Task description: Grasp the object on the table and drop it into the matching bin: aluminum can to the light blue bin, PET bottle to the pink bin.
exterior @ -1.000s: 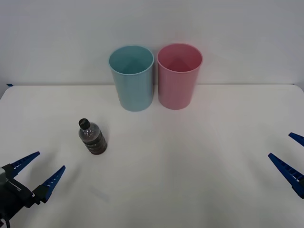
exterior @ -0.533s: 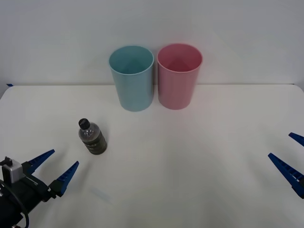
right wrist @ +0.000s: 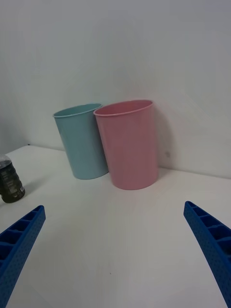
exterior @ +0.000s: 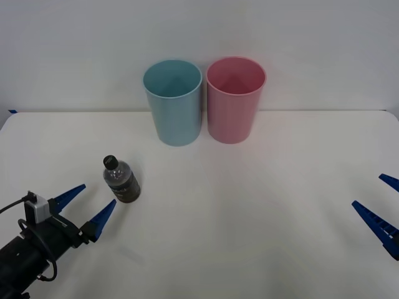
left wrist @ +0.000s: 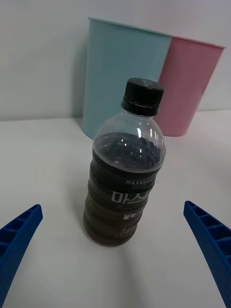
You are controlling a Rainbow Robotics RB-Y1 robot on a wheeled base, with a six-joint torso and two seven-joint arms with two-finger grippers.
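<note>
Left gripper (exterior: 89, 204): low over the table (exterior: 249, 205) at its near left, its 2 blue fingers spread wide, tips just short of the PET bottle (exterior: 121, 180).
PET bottle: upright on the table, left of centre, well in front of both bins, free of any grip.
Bins: light blue bin (exterior: 174, 103) and pink bin (exterior: 235, 100) side by side at the far edge, pink on the right.
Right gripper (exterior: 381, 212): at the table's right edge, spread wide, holding nothing.
</note>
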